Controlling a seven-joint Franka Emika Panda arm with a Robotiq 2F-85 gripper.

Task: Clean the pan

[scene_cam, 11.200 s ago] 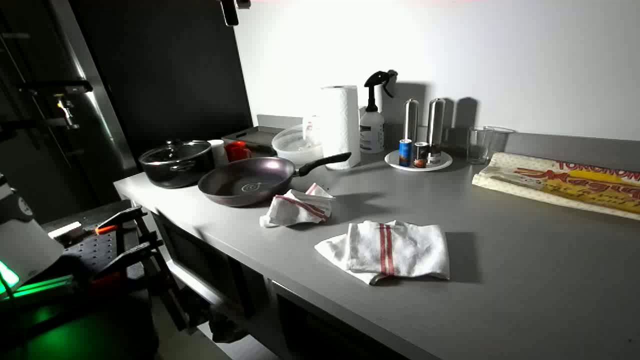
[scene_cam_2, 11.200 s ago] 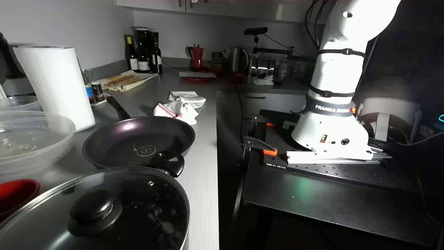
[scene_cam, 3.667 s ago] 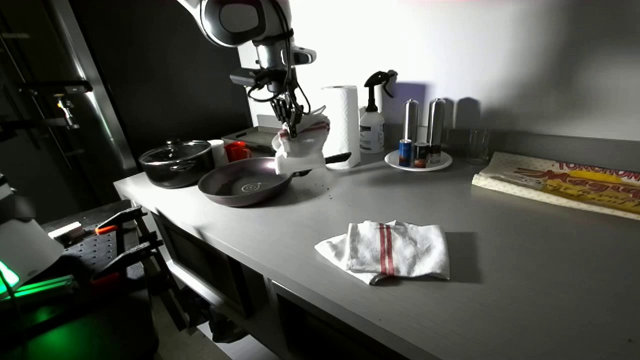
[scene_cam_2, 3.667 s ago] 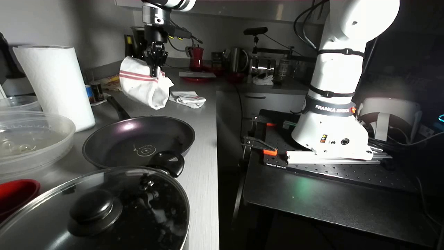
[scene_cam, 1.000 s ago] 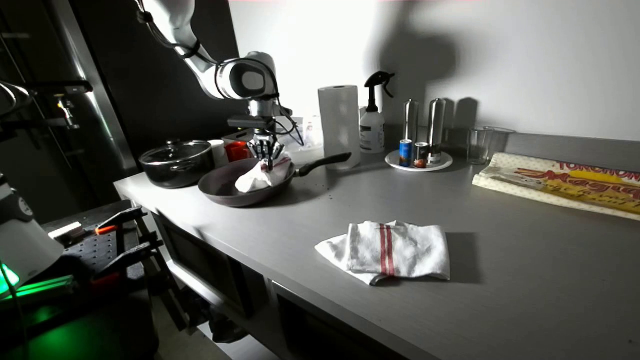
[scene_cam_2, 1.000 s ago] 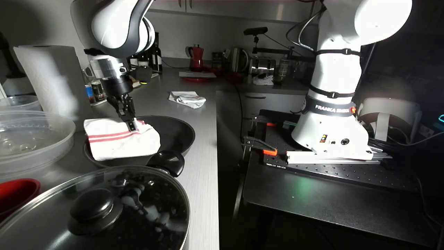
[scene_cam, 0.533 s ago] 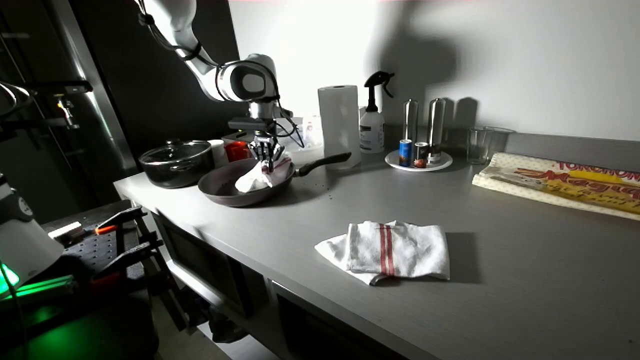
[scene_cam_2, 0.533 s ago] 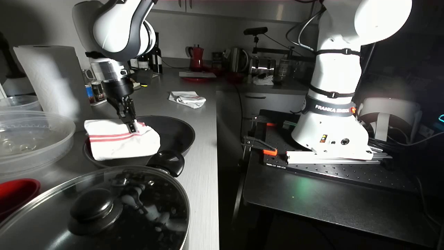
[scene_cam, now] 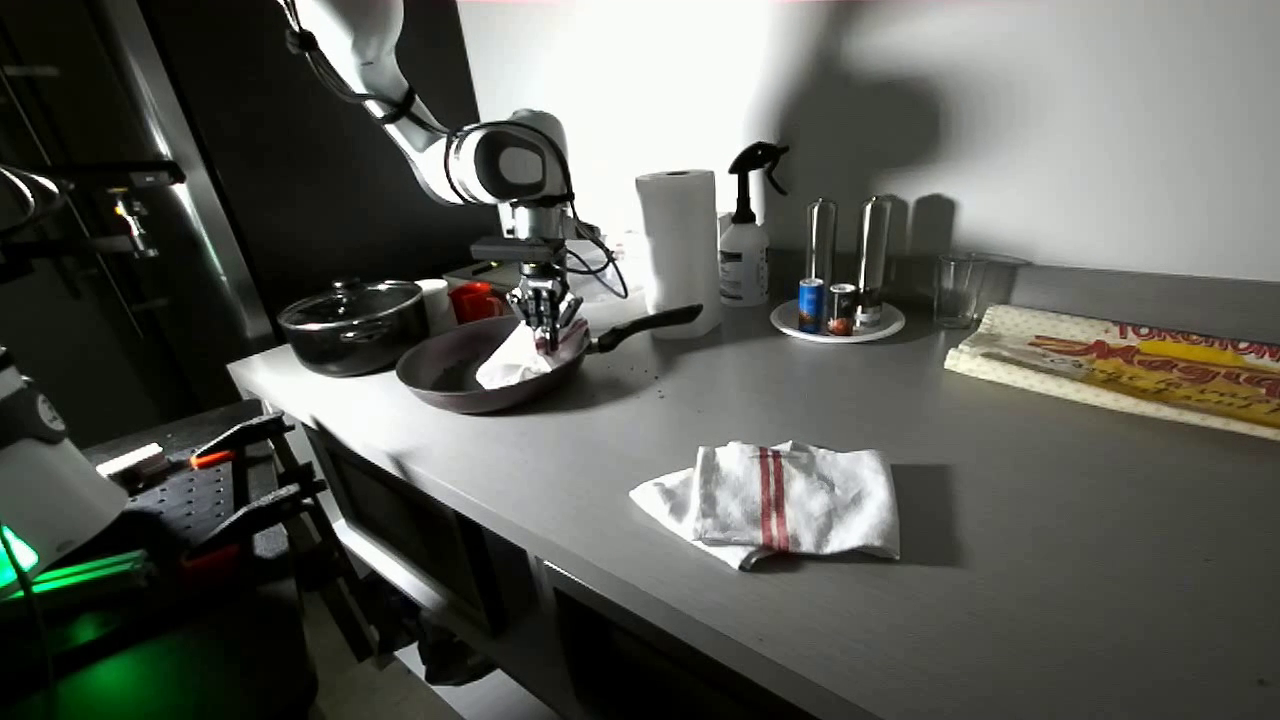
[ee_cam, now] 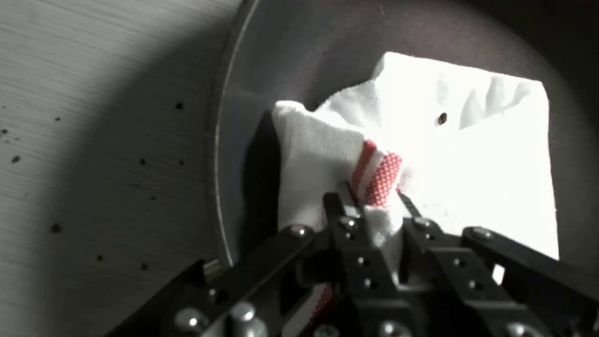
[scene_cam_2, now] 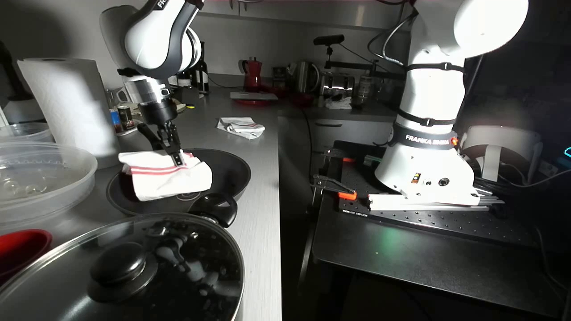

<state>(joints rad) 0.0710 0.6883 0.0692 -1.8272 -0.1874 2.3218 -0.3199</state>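
In an exterior view the pan (scene_cam: 440,372) sits on the tabletop (scene_cam: 1010,570), left of centre in the frame, its handle (scene_cam: 650,324) pointing right and slightly up. The tool (scene_cam: 546,343) hangs over it, with a white cloth (scene_cam: 512,362) striped in red spread below inside the pan. The wrist view shows a fold of that cloth pinched between the two fingers (ee_cam: 334,208), so the tool is clamped on it; whether all of the cloth's underside touches the pan, I cannot tell. There too, dark specks (ee_cam: 56,228) dot the tabletop at the left of the frame, and one lies on the cloth, up and right of centre. A black pot (scene_cam: 355,345) under a glass lid (scene_cam: 340,306) stands just beside the pan, toward the left of the exterior frame. A second cloth (scene_cam: 825,500) lies folded below centre, well apart from the pan. Near the upper middle stand a paper roll (scene_cam: 680,250), a spray bottle (scene_cam: 743,265) and a white plate (scene_cam: 788,328) bearing a blue can (scene_cam: 810,306).
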